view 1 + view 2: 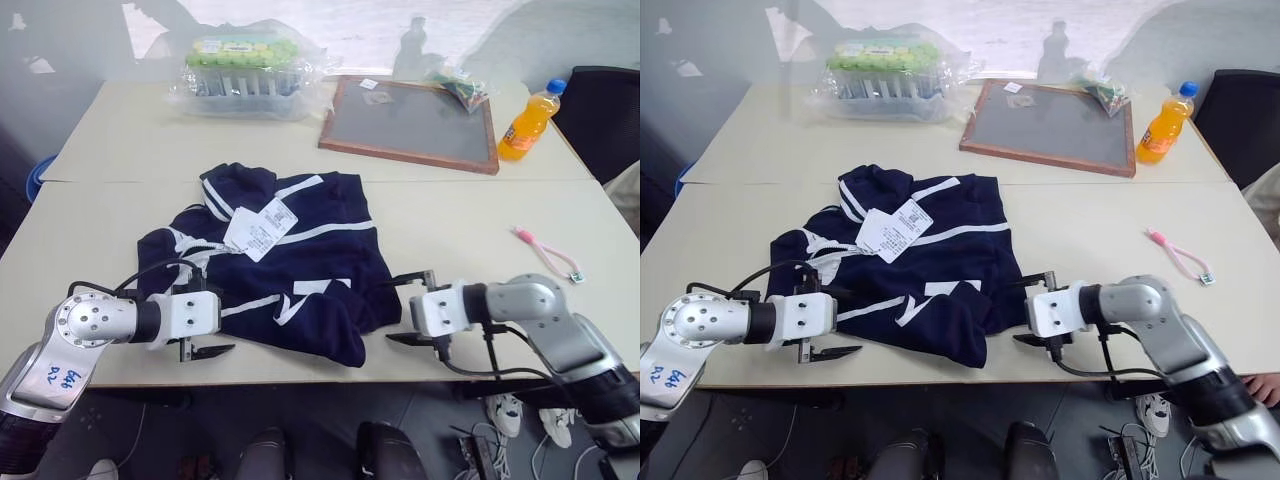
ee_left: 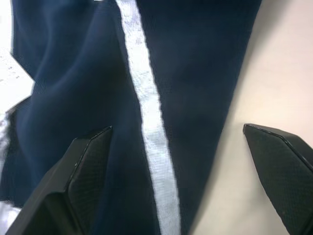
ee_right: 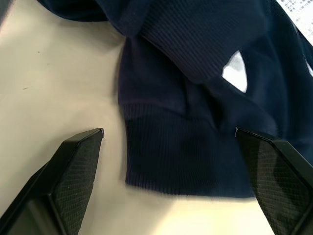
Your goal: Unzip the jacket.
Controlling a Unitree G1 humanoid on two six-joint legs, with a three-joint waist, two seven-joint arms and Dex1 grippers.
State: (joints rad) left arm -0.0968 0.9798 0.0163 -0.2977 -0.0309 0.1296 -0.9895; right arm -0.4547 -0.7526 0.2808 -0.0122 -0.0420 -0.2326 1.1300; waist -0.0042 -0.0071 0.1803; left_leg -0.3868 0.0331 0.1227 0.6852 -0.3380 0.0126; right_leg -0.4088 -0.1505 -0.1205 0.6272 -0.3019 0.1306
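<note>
The left gripper (image 1: 205, 323) sits at the jacket's left, over its near-left edge, with both fingers spread wide and nothing between them but air above the cloth. In the left wrist view one finger (image 2: 80, 171) hangs over navy fabric beside a white stripe, the other over bare table (image 1: 470, 215) just past the jacket's edge.

The jacket (image 1: 300, 270) lies crumpled near the front edge of the table, at its middle. It is navy with white stripes, and white tags (image 1: 258, 228) rest on its upper part, near the collar.

Behind the jacket, to the left, stands a plastic-wrapped pack (image 1: 243, 65) with a green top. Behind it to the right lies a framed board (image 1: 412, 122).

The right gripper (image 1: 410, 307) is just beside the jacket's near-right corner, fingers wide apart and holding nothing. The right wrist view shows the ribbed hem (image 3: 171, 156) lying flat between the two fingers, touching neither.

Right of the jacket, well apart, lies a pink cord (image 1: 545, 252). An orange bottle (image 1: 528, 121) stands behind it, by the board's right end.
</note>
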